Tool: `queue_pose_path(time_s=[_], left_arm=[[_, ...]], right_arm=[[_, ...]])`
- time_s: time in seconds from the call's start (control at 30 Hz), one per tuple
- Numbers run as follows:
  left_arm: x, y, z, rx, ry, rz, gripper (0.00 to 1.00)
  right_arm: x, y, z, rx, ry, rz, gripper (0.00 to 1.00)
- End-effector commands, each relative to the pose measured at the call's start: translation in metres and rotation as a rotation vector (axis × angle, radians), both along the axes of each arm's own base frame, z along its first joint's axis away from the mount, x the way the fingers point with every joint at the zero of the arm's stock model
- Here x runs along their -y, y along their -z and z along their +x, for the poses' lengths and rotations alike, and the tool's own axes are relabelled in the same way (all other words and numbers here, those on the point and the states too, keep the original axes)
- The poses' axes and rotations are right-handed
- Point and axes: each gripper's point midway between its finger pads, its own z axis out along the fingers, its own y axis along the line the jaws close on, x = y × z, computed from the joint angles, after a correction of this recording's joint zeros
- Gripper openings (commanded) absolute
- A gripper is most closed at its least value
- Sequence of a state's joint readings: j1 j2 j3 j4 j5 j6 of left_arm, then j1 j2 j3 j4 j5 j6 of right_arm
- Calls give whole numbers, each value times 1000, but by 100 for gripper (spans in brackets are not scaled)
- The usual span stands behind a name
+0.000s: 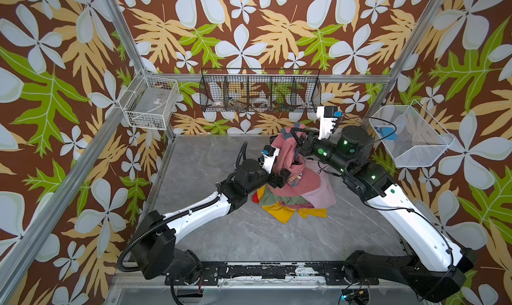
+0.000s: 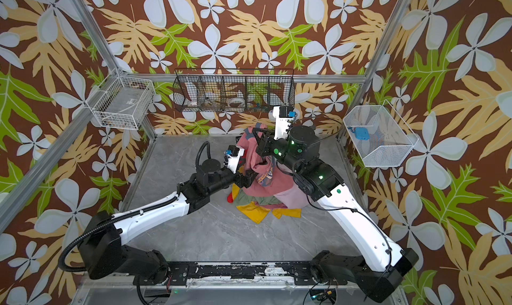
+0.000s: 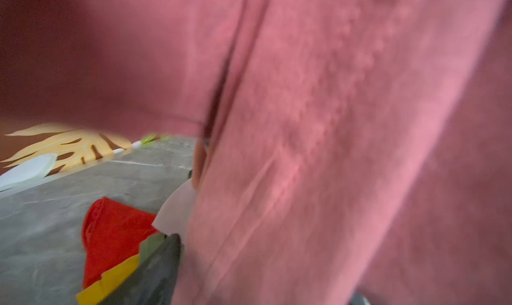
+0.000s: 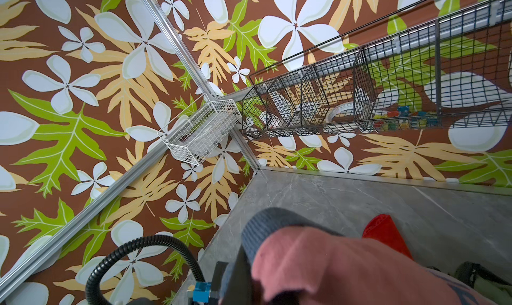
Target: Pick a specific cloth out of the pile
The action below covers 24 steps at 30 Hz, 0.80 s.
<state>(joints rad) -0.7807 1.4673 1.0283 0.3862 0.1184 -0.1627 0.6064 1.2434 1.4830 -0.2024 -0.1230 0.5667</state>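
Cloth point(image 1: 288, 154) hangs from the right pincer point(image 1: 296, 133), clamped tight; hem below not yet off the pile point(image 1: 279, 206); left pincer point(image 1: 286, 178) buried, grip unclear.

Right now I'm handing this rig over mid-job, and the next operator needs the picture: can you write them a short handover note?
Right pincer: shut on the cloth near its dark trim, holding it high above the pile.
Left pincer: against the cloth's lower part, beside the blue print; I cannot tell whether it grips.
Done: the cloth is picked and lifted, but its lower end drapes on the pile, which sits on the table.
Left: pull the cloth fully clear of the pile and set it apart.
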Motion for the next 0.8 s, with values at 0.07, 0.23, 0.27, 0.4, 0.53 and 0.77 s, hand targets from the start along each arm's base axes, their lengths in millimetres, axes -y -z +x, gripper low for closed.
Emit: queue_pose_path(time_s=[0.07,0.23,0.27,0.4,0.53,0.77], left_arm=[[14,-7,-4,18,78,-6,28],[-13,-18,-6,44,-25,5,0],[-20,-25,-8,57,-47,3,0],[-51,-58,-14,111,-145,-13,0],[-85,-102,-17,147,-214,-46,0],[-146,-139,-9,174,-405,37,0]], right_arm=[[9,-13,-1,44,38,31,2],[36,5,9,19,161,-49,9],[42,11,11,8,186,-64,10],[55,24,15,-7,243,-100,40],[47,36,18,-33,217,-121,67],[44,59,22,-77,208,-156,99]])
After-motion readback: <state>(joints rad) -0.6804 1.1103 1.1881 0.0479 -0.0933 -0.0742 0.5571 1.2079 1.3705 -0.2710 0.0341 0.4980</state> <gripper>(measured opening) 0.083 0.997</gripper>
